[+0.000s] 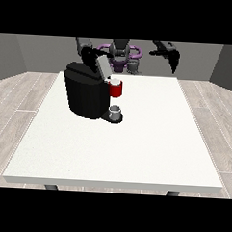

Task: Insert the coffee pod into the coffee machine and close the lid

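Single raised view across the table [135, 152], facing the robot [122, 53].

Hand at the view's right [173, 59] raised at upper right, fingers hung downward, hand at the view's left [90, 54] held upper left, fingers unresolved

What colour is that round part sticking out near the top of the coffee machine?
Red, on the pod holder of the black coffee machine; the front view shows it.

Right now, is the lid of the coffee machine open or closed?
Open: the grey lid stands tilted up above the black coffee machine, not down over its red pod holder.
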Available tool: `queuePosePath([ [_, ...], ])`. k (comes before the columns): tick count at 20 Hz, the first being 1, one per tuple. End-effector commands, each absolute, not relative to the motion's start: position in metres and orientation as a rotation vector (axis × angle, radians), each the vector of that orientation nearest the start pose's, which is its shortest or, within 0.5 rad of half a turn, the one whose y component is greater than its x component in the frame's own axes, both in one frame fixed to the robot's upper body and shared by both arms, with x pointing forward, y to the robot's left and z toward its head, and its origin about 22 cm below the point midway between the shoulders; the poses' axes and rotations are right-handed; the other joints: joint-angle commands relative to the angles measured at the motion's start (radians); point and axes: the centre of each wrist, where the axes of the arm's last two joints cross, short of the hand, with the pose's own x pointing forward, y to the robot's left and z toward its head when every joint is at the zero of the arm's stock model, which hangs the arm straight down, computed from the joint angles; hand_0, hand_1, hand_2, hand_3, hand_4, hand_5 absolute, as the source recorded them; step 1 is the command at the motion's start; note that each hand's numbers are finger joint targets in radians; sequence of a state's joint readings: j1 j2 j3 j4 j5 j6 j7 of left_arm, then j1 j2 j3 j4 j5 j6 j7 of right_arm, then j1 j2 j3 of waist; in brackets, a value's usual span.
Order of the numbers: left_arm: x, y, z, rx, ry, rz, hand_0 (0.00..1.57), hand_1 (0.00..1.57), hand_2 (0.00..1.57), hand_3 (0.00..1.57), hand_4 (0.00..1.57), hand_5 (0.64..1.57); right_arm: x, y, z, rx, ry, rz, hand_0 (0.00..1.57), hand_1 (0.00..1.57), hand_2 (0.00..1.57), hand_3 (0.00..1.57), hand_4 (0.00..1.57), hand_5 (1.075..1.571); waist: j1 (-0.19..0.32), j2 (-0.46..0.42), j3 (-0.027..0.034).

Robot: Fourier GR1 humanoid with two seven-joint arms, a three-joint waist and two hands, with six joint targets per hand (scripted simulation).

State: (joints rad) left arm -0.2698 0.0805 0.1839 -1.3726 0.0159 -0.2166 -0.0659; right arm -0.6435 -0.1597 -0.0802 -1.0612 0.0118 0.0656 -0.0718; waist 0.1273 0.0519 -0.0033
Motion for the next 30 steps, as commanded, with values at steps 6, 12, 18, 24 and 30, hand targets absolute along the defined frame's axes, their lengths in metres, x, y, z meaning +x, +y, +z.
queuePosePath([
  [6, 0.289, 0.273, 0.009, -0.061, -1.651, -0.143, 0.00, 0.00, 0.00, 0.00, 0.00, 1.571, 0.390, -0.200, 0.067, 0.009, -1.702, 0.321, 0.00, 0.00, 0.00, 0.00, 0.08, 1.571, 0.005, -0.010, 0.0033],
  [12, 0.298, 0.268, 0.019, -0.104, -1.663, -0.146, 0.00, 0.00, 0.00, 0.00, 0.02, 1.571, 0.407, -0.178, 0.102, -0.004, -1.751, 0.380, 0.00, 0.00, 0.00, 0.00, 0.00, 1.571, 0.041, 0.009, 0.0033],
  [18, 0.312, 0.263, 0.024, -0.027, -1.665, -0.106, 0.00, 0.00, 0.00, 0.00, 0.15, 1.571, 0.406, -0.151, 0.108, -0.022, -1.776, 0.470, 0.00, 0.00, 0.00, 0.00, 0.12, 1.571, -0.007, 0.013, 0.0033],
  [24, 0.304, 0.266, 0.018, -0.055, -1.673, -0.111, 0.00, 0.00, 0.00, 0.00, 0.15, 1.571, 0.409, -0.154, 0.110, 0.023, -1.796, 0.461, 0.00, 0.00, 0.00, 0.00, 0.12, 1.571, 0.005, 0.009, 0.0034],
  [30, 0.295, 0.281, 0.003, -0.040, -1.642, -0.109, 0.00, 0.00, 0.00, 0.00, 0.18, 1.571, 0.370, -0.122, 0.060, 0.199, -1.803, 0.487, 0.00, 0.00, 0.00, 0.00, 0.26, 1.571, -0.038, -0.094, 0.0035],
])
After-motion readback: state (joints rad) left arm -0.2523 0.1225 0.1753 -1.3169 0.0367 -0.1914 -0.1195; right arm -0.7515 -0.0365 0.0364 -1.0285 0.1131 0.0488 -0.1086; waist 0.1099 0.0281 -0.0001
